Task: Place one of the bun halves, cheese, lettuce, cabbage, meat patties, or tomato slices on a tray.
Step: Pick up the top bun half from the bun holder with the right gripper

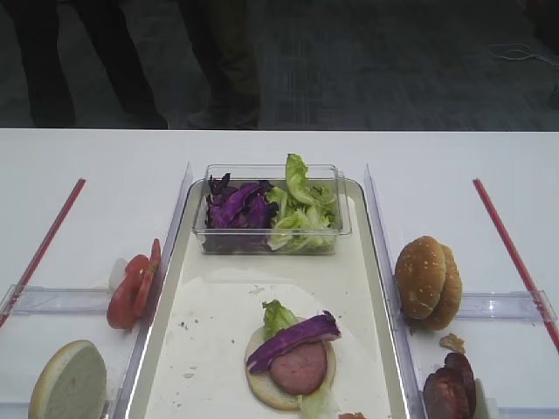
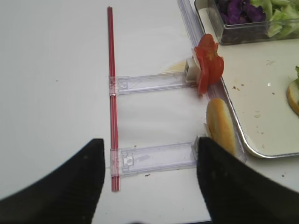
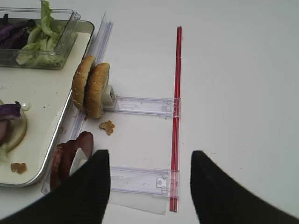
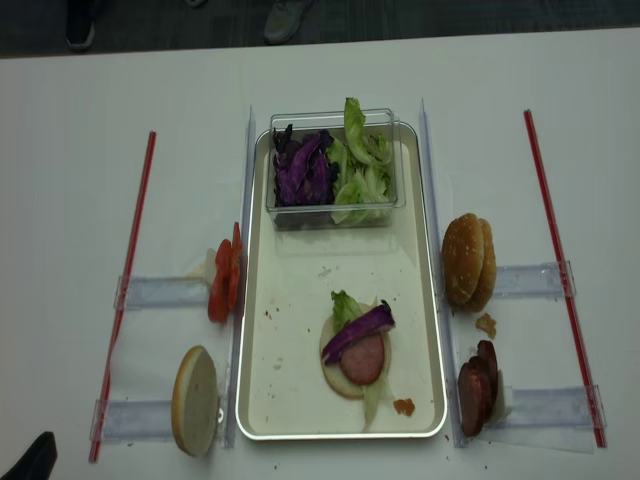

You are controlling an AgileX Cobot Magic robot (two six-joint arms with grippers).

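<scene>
Both grippers wide open w/ nothing in them: right gripper [image 3: 147, 179] at frame bottom, left gripper [image 2: 149, 175] too. Bun tops [image 3: 91, 86] on edge, center-right, just outside tray [image 3: 49, 149] rim; patties [image 3: 70, 158] lower right.

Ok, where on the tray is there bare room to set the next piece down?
Bare liner on the tray lies between the clear box and the half-built burger, and left of the burger. Crowded: the far end under the box, and the burger's own spot.
</scene>
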